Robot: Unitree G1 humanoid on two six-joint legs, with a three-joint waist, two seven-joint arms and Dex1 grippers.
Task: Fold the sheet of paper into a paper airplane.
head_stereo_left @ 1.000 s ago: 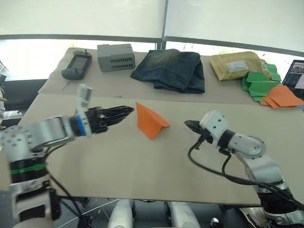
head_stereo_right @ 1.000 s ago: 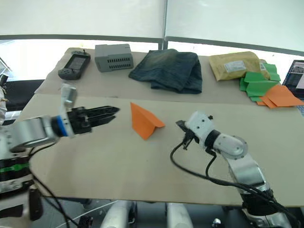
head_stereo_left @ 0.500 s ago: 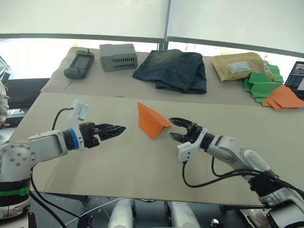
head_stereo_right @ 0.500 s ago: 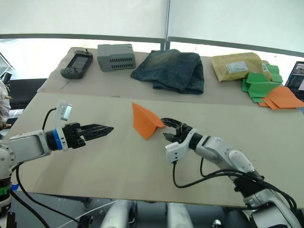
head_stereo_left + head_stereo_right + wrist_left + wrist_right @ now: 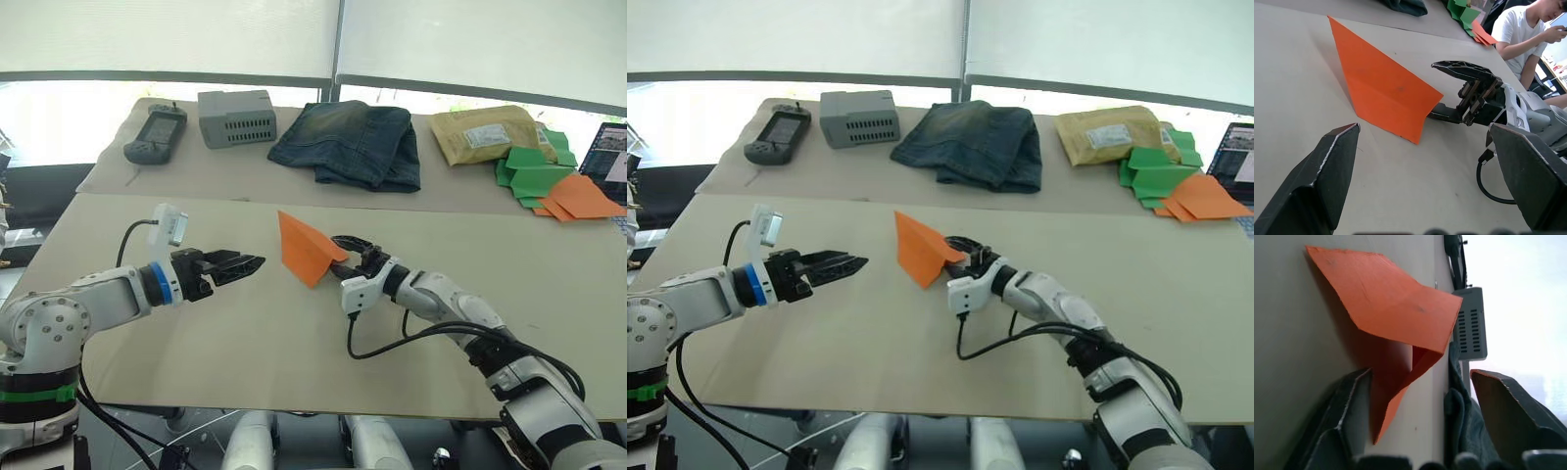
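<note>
- The paper (image 5: pixel 306 249) sits mid-tabletop (image 5: pixel 245 333), already creased into a pointed wedge – one flap stands up off the surface, the point aims away from the robot.
- The right end effector (image 5: pixel 345 257) is at the wedge's right corner with its fingers spread; one finger lies low beside the raised flap, the other above it. It looks about to close on that edge, though no pinch is made yet.
- The left end effector (image 5: pixel 245 264) hovers just left of the wedge, apart from it, fingers spread as the left wrist view shows.
- Handling, as a judgement: the paper is thin and very light, so it will slide on the smooth tabletop if pushed from one side only. It holds a crease but crumples under a hard squeeze.
- Best hold is likely the free raised flap near its corner – a light pinch there, while the other end effector presses the flat layer down to stop it skating.
- Jeans (image 5: pixel 351 145), an envelope (image 5: pixel 485 135) and green shapes (image 5: pixel 534 176) lie well apart, on the far side.
</note>
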